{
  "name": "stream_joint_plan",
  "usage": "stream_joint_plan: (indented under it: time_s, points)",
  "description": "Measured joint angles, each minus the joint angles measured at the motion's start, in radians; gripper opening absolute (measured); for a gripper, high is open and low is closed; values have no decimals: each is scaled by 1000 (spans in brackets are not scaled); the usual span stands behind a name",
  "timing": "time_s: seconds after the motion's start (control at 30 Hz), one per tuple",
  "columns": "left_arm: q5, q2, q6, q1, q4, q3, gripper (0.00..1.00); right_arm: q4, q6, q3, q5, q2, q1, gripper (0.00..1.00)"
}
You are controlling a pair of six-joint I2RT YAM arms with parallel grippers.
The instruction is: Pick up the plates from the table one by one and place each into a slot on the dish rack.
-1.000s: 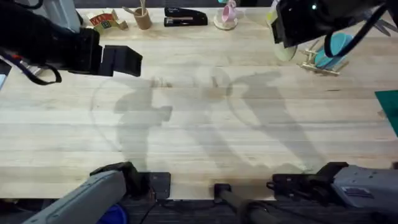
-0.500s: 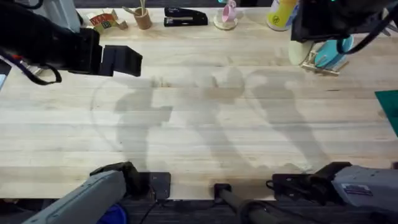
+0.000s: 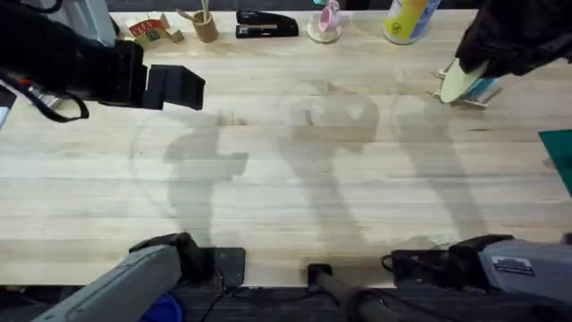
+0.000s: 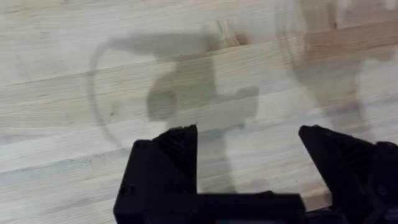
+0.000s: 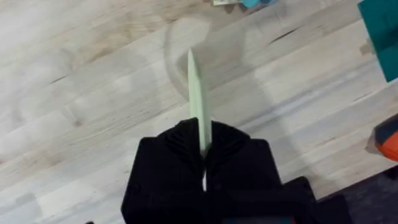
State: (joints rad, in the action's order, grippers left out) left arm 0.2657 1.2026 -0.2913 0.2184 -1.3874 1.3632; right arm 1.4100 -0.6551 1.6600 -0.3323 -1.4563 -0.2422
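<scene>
Right gripper jaws clamp the cream plate on edge, at 2 o'clock over the dish rack, likely so it drops into a slot. Left gripper jaws open, idle over the worktop.

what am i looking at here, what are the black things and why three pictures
These are three camera views of one moment. The black things are two robot arms at a wooden table.

The overhead view looks down from above the table. The other two come from cameras on each wrist, with that arm's own fingers at the bottom edge.

The left gripper is open over bare wood, holding nothing.

The right gripper is shut on a pale plate, seen edge-on. From overhead, that plate is at the small wooden dish rack, where a teal plate already sits.

Along the far edge lie a stapler and a yellow bottle.
</scene>
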Motion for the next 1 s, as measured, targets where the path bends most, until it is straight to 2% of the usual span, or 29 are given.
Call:
stream_joint_plan:
  time_s: [0.53, 0.8, 1.0]
  points:
    - [0, 0, 0, 0, 0, 0, 995, 93, 135, 14, 33, 0, 217, 30]
    - [0, 0, 0, 0, 0, 0, 995, 109, 231, 181, 35, 0, 295, 30]
    - [0, 0, 0, 0, 0, 0, 995, 163, 307, 247, 35, 0, 368, 30]
